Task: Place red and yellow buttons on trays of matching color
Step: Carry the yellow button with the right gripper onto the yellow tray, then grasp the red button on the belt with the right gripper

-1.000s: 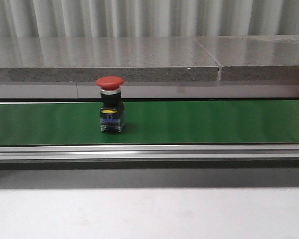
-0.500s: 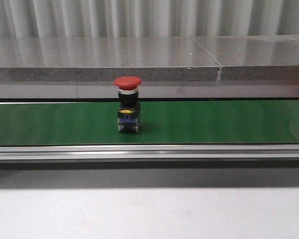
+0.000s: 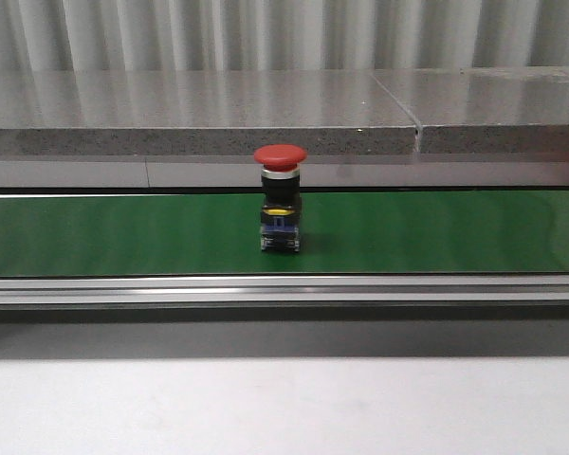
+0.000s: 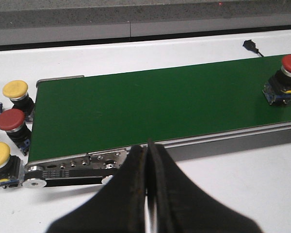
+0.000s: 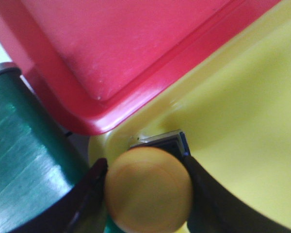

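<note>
Front view: red button (image 3: 280,198) upright on the green belt (image 3: 123,232), cap up, long axis vertical, near mid-belt. Left wrist view: left gripper (image 4: 148,182) pressed closed on nothing, hovering near the belt's end; three spare buttons (image 4: 12,126) beside that end. Right wrist view: right gripper (image 5: 148,194) clamped on a yellow button (image 5: 149,189), cap toward the camera, apparently over the yellow tray (image 5: 242,111), next to the red tray (image 5: 126,43).
</note>
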### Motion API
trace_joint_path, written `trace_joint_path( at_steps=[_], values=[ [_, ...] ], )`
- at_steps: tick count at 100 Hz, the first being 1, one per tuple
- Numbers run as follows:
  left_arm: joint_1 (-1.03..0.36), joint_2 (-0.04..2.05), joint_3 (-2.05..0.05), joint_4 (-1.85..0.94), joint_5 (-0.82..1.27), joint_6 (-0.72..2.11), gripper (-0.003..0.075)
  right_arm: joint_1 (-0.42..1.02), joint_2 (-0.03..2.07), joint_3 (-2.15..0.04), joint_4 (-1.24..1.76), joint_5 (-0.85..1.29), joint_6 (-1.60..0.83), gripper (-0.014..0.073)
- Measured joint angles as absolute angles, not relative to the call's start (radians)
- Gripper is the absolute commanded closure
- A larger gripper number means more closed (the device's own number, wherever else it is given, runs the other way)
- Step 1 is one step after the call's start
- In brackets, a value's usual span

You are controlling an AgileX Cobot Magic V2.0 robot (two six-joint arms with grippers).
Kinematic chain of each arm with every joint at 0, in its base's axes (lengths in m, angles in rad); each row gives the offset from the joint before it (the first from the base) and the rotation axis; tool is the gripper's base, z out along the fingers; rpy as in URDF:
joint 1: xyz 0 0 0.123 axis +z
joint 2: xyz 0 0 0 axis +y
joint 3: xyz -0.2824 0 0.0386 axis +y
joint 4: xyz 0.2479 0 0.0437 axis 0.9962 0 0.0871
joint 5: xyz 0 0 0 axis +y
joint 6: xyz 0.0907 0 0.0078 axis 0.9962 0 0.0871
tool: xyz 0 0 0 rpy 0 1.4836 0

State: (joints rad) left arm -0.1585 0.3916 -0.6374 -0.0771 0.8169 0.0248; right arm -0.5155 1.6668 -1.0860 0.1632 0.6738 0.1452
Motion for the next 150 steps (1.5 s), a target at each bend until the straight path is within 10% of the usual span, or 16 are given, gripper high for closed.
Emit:
trace_joint_path(
  at_steps=[35, 100, 150],
  values=[
    [-0.159, 0.392, -0.637, -0.077, 0.817, 0.025, 0.0741, -0.515, 1.697, -1.086, 0.165, 0.649, 0.145, 0.0152],
    [-0.159, 0.392, -0.637, -0.077, 0.817, 0.025, 0.0741, -0.501, 1.431, -1.085, 0.145, 0.712, 0.094, 0.0151],
    [-0.159, 0.392, -0.637, -0.077, 0.817, 0.025, 0.0741, -0.222, 1.212, -1.085, 0.143, 0.925, 0.050, 0.0147]
  ],
)
